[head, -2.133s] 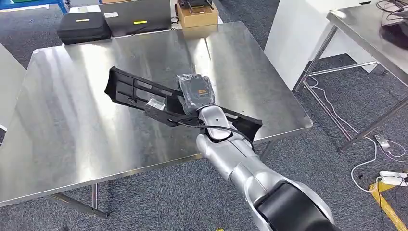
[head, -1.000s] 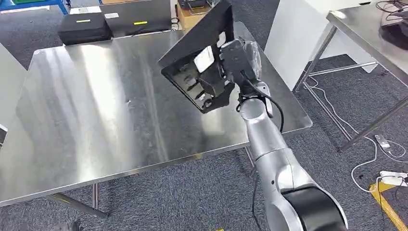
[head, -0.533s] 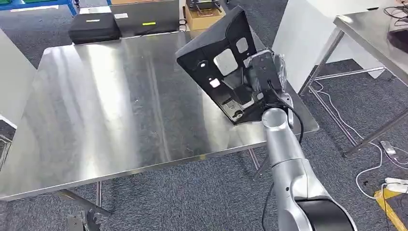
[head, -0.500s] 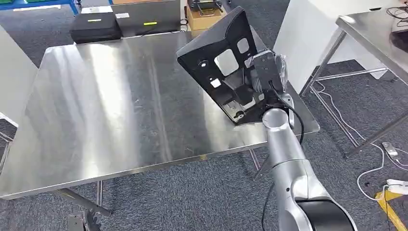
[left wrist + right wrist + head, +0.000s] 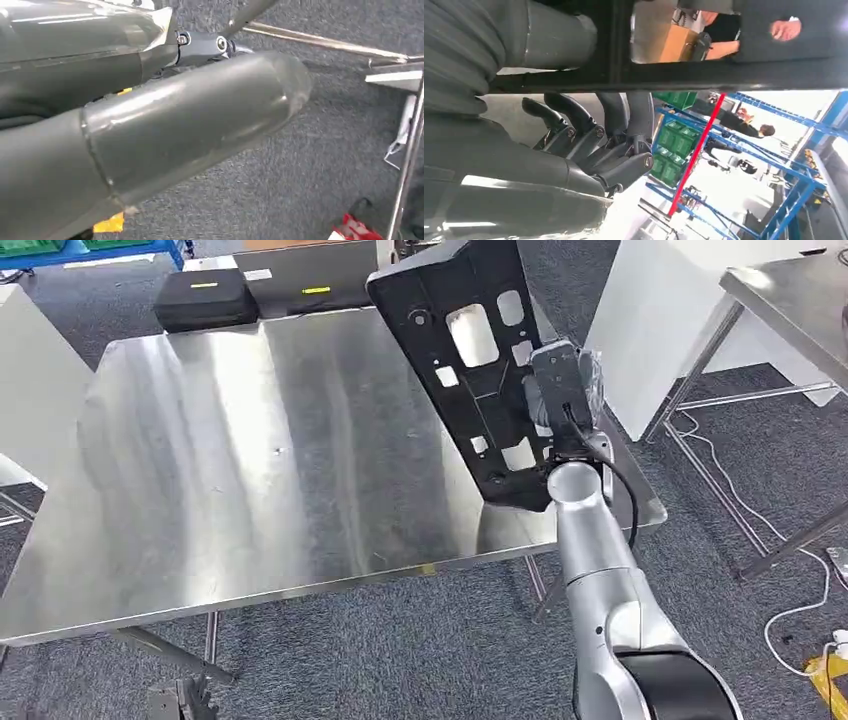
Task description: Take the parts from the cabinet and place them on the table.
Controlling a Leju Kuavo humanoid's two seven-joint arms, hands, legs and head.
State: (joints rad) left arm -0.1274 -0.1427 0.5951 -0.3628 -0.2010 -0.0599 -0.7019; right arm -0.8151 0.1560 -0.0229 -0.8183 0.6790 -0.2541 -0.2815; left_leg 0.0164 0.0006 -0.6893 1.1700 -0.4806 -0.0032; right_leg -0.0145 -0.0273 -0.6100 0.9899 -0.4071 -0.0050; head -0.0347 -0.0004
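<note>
1 black panel (image 5: 470, 360) with cut-out windows: we log it gripped by our right hand (image 5: 560, 390), raised and tilted above the right side of the steel table (image 5: 250, 460), not resting on it. Left hand (image 5: 150, 135): grip state we cannot tell. Far of the table: 1 black case (image 5: 205, 300).
</note>
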